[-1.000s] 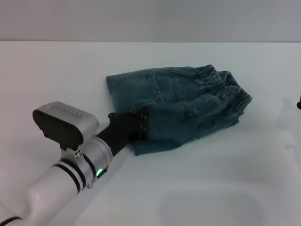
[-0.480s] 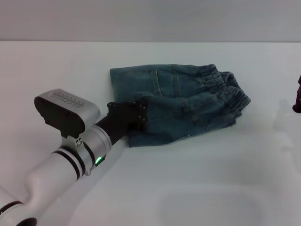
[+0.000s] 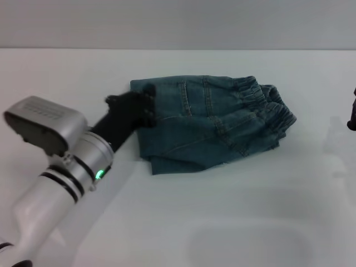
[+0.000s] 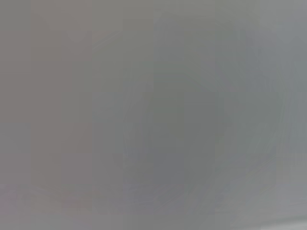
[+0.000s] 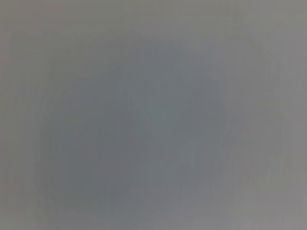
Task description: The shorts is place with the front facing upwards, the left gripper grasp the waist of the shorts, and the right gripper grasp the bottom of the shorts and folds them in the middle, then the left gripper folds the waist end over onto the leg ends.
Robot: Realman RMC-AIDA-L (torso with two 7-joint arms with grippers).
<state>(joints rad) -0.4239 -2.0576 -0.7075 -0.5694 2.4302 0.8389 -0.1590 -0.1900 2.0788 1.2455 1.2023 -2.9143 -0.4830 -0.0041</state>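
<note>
Here, the black two-fingered left gripper (image 3: 146, 105) sits at the near-left edge of the folded blue-green denim shorts (image 3: 214, 125) on the white table (image 3: 250, 222); whether its fingers are apart or closed I cannot tell. The puckered waist end (image 3: 270, 105) lies well beyond it, toward the right gripper (image 3: 352, 119), a dark sliver at the far edge, fingers unreadable.

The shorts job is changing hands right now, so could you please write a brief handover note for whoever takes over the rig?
Left gripper: at the shorts' left edge, over the denim; grip unclear.
Right gripper: only a dark tip shows at the head view's right edge, away from the cloth.
Shorts: a compact folded bundle on the white table, gathered waistband to the right.
Done: shorts lie folded.
Left: confirm the left gripper is free, withdraw it.
</note>
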